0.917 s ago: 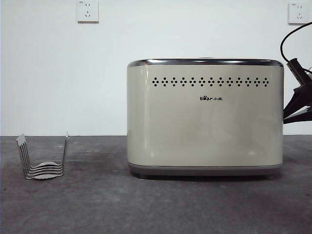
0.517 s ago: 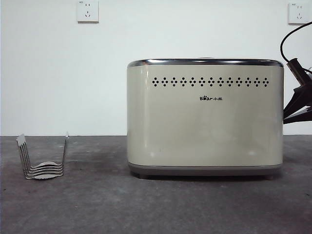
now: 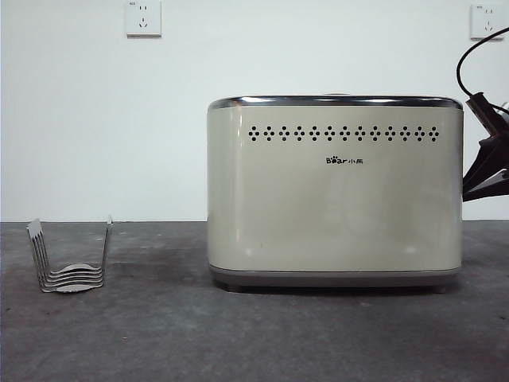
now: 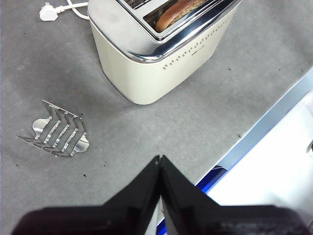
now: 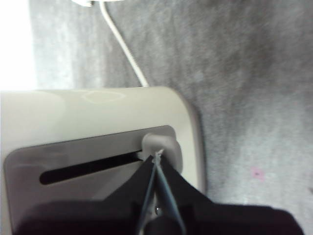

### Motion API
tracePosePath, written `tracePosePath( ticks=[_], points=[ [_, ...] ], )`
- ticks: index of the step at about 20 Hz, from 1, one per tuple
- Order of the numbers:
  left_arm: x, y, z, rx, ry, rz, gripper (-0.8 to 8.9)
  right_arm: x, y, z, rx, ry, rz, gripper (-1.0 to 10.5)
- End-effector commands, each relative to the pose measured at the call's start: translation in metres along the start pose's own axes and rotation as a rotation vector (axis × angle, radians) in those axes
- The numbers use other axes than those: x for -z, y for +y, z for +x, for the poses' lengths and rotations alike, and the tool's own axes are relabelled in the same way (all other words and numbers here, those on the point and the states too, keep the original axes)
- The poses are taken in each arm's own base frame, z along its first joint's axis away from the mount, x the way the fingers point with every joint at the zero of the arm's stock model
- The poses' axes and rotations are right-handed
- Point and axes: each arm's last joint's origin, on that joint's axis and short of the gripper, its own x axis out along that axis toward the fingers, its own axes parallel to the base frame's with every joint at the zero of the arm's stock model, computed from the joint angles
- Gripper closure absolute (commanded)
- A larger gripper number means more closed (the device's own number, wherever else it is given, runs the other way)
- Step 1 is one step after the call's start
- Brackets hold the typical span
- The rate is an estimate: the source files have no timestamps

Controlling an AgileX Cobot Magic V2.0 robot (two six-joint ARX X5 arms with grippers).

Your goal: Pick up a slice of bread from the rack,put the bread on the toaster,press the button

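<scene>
The cream toaster (image 3: pixel 334 191) stands right of centre in the front view. Seen from the left wrist, a slice of bread (image 4: pixel 178 11) sits sunk in a top slot of the toaster (image 4: pixel 146 63), only its brown crust showing. The wire rack (image 3: pixel 70 256) stands empty at the left, and the rack (image 4: pixel 58 133) holds nothing in the left wrist view either. My left gripper (image 4: pixel 160 159) hangs shut high above the table, away from both. At the toaster's end, my right gripper (image 5: pixel 156 155) is shut, its tips against the grey lever button (image 5: pixel 162 143); it shows as the right gripper (image 3: pixel 485 171) at the front view's right edge.
A white plug (image 4: pixel 47 11) and its cable (image 5: pixel 122 44) lie on the grey table behind the toaster. The table's front edge with a blue strip (image 4: pixel 215 174) runs close under my left gripper. Two wall sockets (image 3: pixel 143 17) are on the back wall.
My right gripper has shifted very slightly upward at the toaster's end. Toaster, rack and left arm have not moved.
</scene>
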Motion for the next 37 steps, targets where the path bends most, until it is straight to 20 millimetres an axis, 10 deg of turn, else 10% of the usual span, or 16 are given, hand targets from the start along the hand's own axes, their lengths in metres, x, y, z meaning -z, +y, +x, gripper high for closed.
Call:
tracePosePath(
  ticks=[1, 18, 24, 37],
  points=[
    [0.001, 0.000, 0.001, -0.001, 0.002, 0.004, 8.22, 0.007, -0.005, 0.003, 0.053, 0.016, 0.006, 9.5],
    [0.001, 0.000, 0.001, -0.001, 0.001, 0.023, 8.22, 0.026, 0.135, -0.104, -0.006, -0.260, -0.353, 9.5],
    [0.001, 0.000, 0.001, -0.001, 0.001, 0.052, 8.22, 0.073, 0.192, -0.159, 0.286, -0.413, -0.480, 9.5],
    [-0.003, -0.001, 0.007, -0.003, 0.020, 0.054, 8.17, 0.177, 0.242, -0.217, 0.695, -0.603, -0.455, 9.5]
  ],
)
